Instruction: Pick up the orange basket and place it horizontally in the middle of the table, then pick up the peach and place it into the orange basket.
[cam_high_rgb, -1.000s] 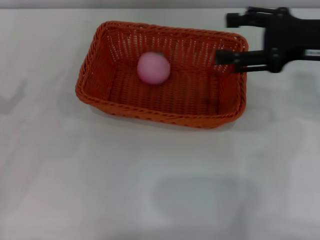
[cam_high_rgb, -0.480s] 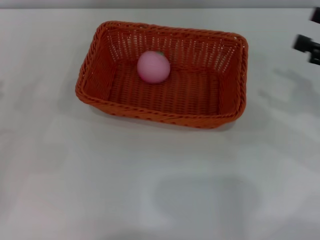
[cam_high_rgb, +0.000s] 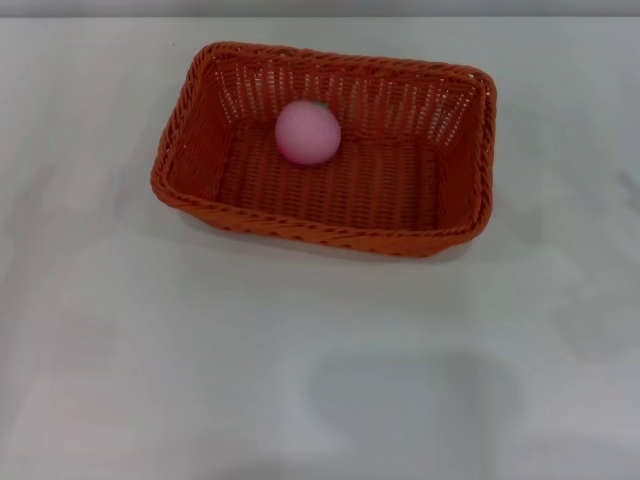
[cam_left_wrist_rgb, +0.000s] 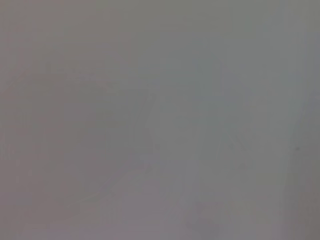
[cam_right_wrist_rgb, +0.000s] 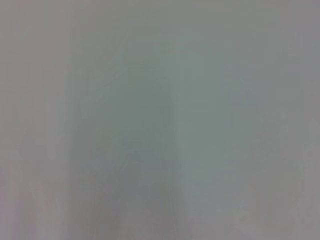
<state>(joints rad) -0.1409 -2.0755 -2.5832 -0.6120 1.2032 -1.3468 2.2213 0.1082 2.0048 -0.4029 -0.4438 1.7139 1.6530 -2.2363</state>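
Nothing to read here: no lettering, label, brand or number shows on the orange basket (cam_high_rgb: 325, 150), the peach (cam_high_rgb: 307, 133) or the table (cam_high_rgb: 300, 360).

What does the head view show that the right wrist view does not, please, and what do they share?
Only the head view shows the orange basket lying lengthwise across the table, with the peach resting inside it towards the far wall. The right wrist view shows nothing of its own, just a plain pale surface. Shared: that bare pale surface, and neither gripper in sight.
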